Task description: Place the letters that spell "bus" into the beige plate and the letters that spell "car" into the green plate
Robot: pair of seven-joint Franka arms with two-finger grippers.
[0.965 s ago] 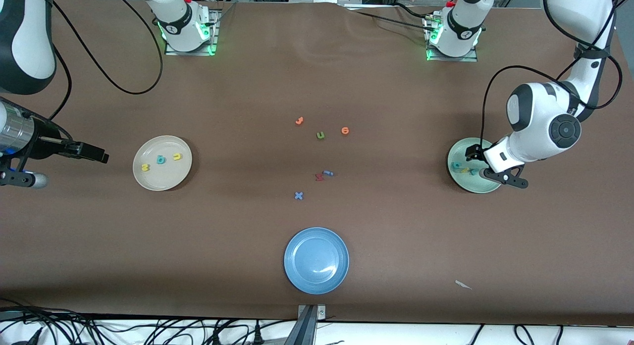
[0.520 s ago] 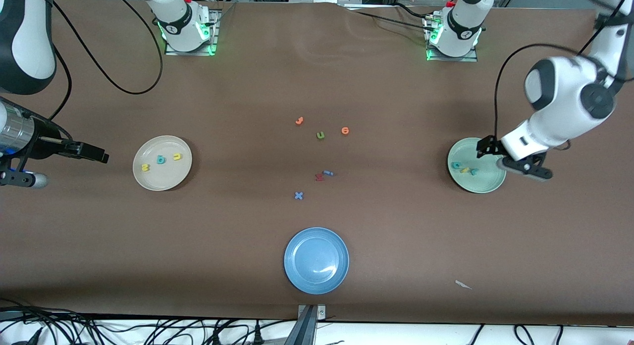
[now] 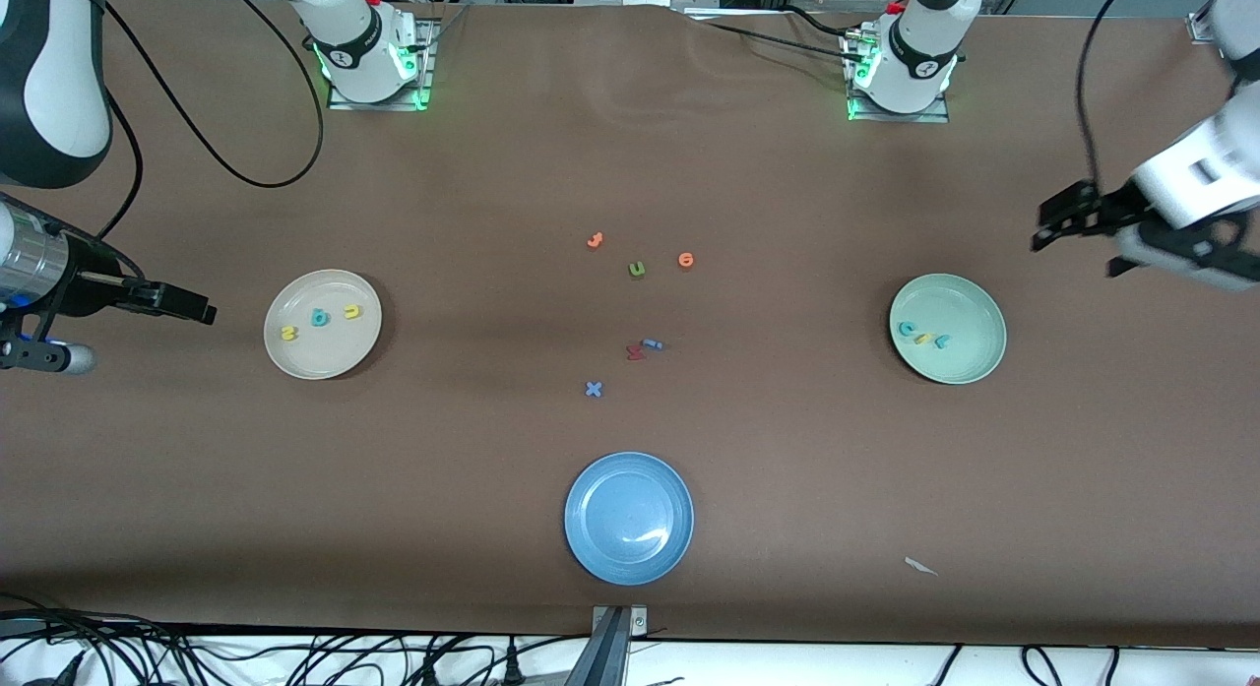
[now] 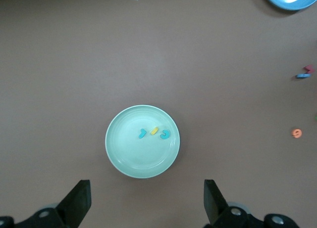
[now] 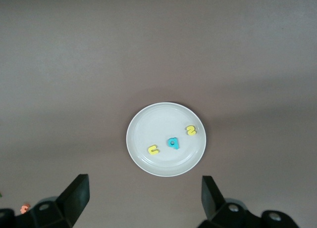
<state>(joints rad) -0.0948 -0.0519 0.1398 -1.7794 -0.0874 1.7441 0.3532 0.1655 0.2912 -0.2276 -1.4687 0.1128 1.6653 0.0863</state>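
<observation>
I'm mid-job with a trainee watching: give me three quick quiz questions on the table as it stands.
1. True or false: the round pale green plate holds three small foam letters.
2. Which letter lies between the two yellow ones in the round cream-beige plate: A) teal b B) red letter C) blue x?
3. Fill in: the round blue plate holds ___ letters.

Key: 1 true; 2 A; 3 no. Both the left gripper and the right gripper are open and hold nothing.

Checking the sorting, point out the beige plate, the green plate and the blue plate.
beige plate (image 3: 325, 356), front view, bare inner surface.
green plate (image 3: 970, 356), front view, bare inner surface.
blue plate (image 3: 630, 519), front view, centre.
</observation>
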